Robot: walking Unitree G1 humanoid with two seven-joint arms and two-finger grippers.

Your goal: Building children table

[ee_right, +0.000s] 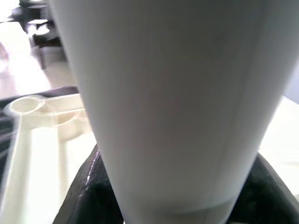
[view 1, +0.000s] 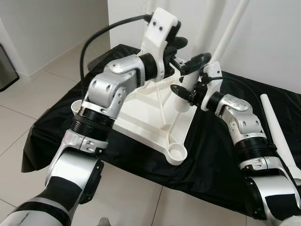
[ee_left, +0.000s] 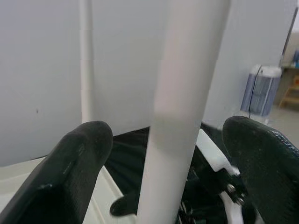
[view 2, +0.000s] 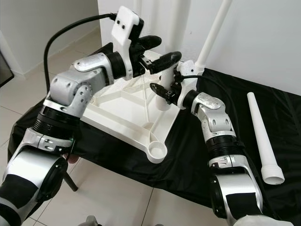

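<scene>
A white children's table top (view 1: 141,113) lies upside down on a black cloth (view 1: 211,141) on a work table. One white table leg (view 1: 230,28) is held up over the table top. My right gripper (view 2: 164,92) is shut on this leg's thick base (ee_right: 163,93), one black finger (ee_right: 93,186) on each side. Higher up, my left gripper (view 1: 188,52) is open around the same leg (ee_left: 187,93), with a gap on each side. The near corner socket (view 1: 178,153) holds nothing.
A second white leg (view 2: 261,136) lies loose on the cloth to the right. A white wall rises just behind the table top. A dark bin (view 1: 7,66) stands at the far left on the tiled floor. A small white appliance (ee_left: 261,91) stands further off.
</scene>
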